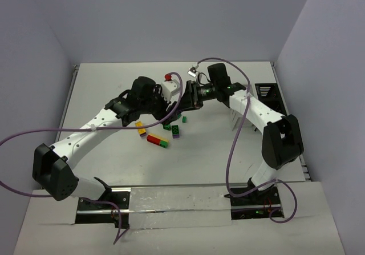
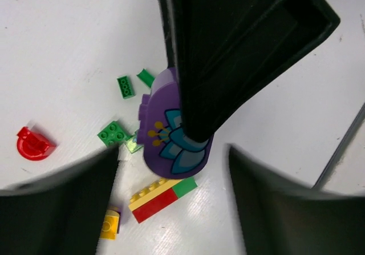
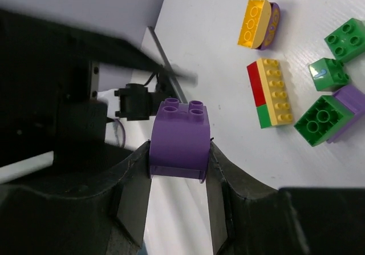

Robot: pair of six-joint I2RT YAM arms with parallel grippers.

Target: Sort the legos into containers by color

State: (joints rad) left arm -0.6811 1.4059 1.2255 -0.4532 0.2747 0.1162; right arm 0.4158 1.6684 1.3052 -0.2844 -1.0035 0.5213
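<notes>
No writing, number or brand name can be read in any view. One printed mark is a flower motif, with blue petals and yellow stamens, on the curved face of the purple brick point(image 2: 165, 135). A yellow looping pattern shows on the purple piece point(image 3: 274, 22) that lies against the yellow brick point(image 3: 254, 21), but it cannot be read as letters.
</notes>
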